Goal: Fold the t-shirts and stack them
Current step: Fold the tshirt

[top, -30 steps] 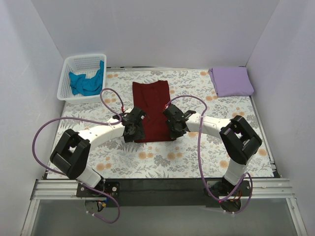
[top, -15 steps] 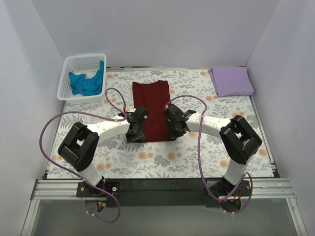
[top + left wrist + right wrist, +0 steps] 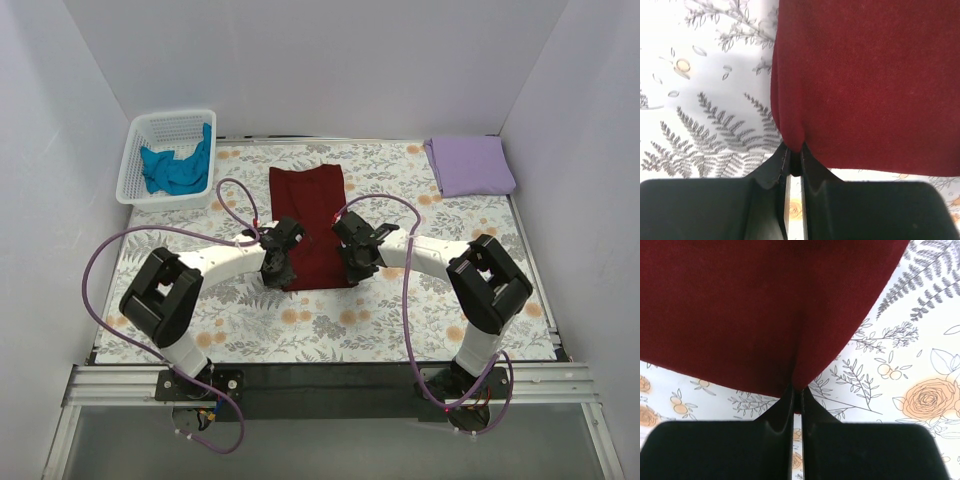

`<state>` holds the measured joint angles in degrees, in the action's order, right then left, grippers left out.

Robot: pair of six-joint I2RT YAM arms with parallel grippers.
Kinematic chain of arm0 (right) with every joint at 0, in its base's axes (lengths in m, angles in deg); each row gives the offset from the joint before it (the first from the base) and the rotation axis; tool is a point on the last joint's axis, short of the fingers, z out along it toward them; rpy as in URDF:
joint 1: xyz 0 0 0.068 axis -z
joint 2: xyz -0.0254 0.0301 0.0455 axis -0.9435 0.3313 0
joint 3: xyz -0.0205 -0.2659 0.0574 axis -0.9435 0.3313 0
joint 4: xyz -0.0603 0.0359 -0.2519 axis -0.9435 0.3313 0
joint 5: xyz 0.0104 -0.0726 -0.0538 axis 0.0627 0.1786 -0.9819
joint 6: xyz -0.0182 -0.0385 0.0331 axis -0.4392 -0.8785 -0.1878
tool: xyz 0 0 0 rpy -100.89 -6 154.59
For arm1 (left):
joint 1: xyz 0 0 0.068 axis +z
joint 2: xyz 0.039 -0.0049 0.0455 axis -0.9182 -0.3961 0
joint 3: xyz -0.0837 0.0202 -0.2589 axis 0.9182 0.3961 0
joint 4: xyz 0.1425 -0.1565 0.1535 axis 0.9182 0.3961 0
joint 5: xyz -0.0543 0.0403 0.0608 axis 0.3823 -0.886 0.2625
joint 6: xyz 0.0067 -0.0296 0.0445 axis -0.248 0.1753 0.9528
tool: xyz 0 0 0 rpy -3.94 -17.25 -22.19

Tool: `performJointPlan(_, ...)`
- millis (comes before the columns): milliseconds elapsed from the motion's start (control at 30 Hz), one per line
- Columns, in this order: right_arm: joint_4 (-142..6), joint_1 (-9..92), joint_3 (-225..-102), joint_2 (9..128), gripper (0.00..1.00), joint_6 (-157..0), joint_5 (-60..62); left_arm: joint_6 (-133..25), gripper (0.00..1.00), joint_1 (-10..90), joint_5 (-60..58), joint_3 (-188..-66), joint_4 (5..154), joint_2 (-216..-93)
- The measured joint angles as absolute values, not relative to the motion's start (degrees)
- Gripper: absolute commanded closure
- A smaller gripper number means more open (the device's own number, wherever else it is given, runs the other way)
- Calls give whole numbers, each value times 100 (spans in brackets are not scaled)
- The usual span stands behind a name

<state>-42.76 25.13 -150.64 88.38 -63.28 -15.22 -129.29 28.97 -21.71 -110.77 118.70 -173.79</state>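
Observation:
A dark maroon t-shirt (image 3: 310,215) lies as a long folded strip in the middle of the floral cloth. My left gripper (image 3: 281,272) is shut on its near left corner, the fabric (image 3: 850,75) pinched between the fingertips (image 3: 782,156). My right gripper (image 3: 352,268) is shut on the near right corner, and the maroon cloth (image 3: 755,305) bunches into the closed jaws. A lavender t-shirt (image 3: 471,165) lies folded at the back right. A teal t-shirt (image 3: 177,168) sits crumpled in the basket.
The white lattice basket (image 3: 143,134) stands at the back left corner. The floral cloth (image 3: 300,320) covers the table. White walls close in the left, back and right sides. Purple cables loop over both arms.
My left gripper moved in to the maroon shirt's near left corner and went from open to shut on it. The right gripper stayed shut on the near right corner.

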Motion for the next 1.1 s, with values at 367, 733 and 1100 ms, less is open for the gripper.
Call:
performJointPlan(367, -3244, 1576, -13565, 7193, 99, -6059, -336, -14083, 100, 738, -1631, -10329, 13262, -15819)
performJointPlan(733, -2086, 511, -13176, 5359, 99, -5114, 460, -15547, 100, -1265, -886, -10349, 14458, -14888)
performJointPlan(1100, -560, 1440, -15595, 6185, 99, -5998, -86, -14881, 100, 659, -997, -11488, 14950, -14673)
